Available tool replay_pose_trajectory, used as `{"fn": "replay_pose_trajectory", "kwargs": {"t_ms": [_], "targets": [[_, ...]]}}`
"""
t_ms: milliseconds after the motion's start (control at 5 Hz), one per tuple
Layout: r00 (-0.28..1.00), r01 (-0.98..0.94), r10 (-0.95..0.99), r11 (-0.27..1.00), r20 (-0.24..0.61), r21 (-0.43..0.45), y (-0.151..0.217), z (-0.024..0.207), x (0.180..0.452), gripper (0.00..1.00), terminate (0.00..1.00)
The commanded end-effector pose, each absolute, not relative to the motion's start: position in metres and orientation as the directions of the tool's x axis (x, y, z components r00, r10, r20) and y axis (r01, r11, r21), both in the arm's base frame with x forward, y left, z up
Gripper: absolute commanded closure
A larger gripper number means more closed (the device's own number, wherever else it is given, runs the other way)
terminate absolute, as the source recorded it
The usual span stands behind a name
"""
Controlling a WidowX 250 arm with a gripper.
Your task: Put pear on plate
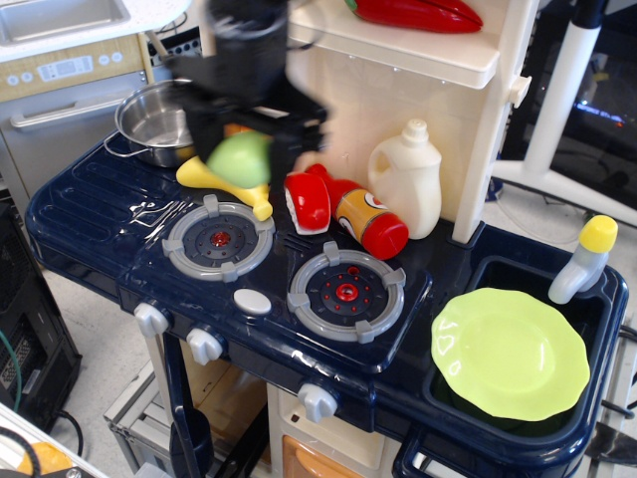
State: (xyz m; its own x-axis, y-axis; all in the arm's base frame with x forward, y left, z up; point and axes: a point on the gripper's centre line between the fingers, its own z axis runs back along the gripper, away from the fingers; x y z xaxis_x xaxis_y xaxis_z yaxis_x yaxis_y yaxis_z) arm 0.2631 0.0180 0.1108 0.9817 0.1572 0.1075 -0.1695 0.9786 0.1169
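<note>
A dark blue toy kitchen counter [90,214] fills most of the view, with a cream shelf unit [378,90] rising behind it and a sink basin [597,309] sunk into its right end. The plate [510,353], lime green with a wavy rim, lies tilted in that basin, well apart from the arm. The black gripper [249,139] hangs blurred above the left rear of the counter, in front of the shelf unit, and its fingers are closed on the pear [239,159], which sits light green and rounded between them, held in the air just over the banana [224,179]. That yellow banana lies on the counter beneath, its tip pointing toward the left burner [219,240]; whether the pear touches it cannot be told through the blur. A steel pot [157,121] stands at the back left corner, just beside the gripper. A cream jug [406,179] stands upright against the shelf unit, and a red and orange bottle [366,219] lies on its side in front of it, next to a red toy [307,202]. The right burner [345,292] sits near the counter's middle. A red pepper [418,14] rests on the upper shelf. A grey tap with a yellow cap [587,259] stands by the sink, and three pale knobs [204,346] line the front edge.
</note>
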Motion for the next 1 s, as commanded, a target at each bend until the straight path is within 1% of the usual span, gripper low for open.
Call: {"fn": "replay_pose_trajectory", "kwargs": {"t_ms": [0,200,400,600,800], "targets": [[0.955,-0.252,0.248,0.968,0.162,0.005,-0.066,0.108,0.295,1.0,0.0],[0.941,-0.278,0.283,0.959,0.186,-0.053,-0.116,0.099,0.298,1.0,0.0],[0.933,-0.292,0.315,0.945,0.176,-0.144,-0.141,0.09,0.299,1.0,0.0],[0.923,-0.314,0.346,0.93,0.166,-0.193,-0.151,0.076,0.299,1.0,0.0],[0.935,-0.28,0.308,0.945,0.175,-0.17,-0.147,0.069,0.297,1.0,1.0]]}}
